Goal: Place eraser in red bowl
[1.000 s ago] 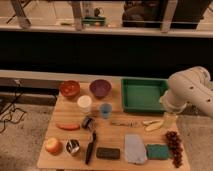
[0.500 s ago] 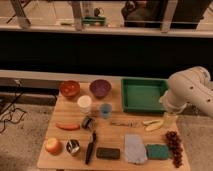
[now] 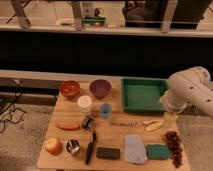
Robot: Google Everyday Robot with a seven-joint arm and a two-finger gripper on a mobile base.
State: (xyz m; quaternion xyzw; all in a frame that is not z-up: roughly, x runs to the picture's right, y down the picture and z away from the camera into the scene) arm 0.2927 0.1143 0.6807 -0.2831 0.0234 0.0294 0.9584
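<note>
Wooden bench (image 3: 112, 136) below dark windows. The eraser (image 3: 108, 153) lies at the near edge and the red bowl (image 3: 69, 89) far left. My end effector (image 3: 169, 119) hangs at right; I cannot tell its opening. Reach step: next I must cross left to the eraser.

We see soft warm light on the wooden table (image 3: 57, 112). Right behind the table it is dark; farther back, a dim room shows. Shadows on the table are faint. The gripper (image 3: 169, 119) hangs dim over the table's right edge.

Eraser (image 3: 108, 153) lies flat (front edge), red bowl (image 3: 69, 93) back-left, end effector (image 3: 169, 119) right.
</note>
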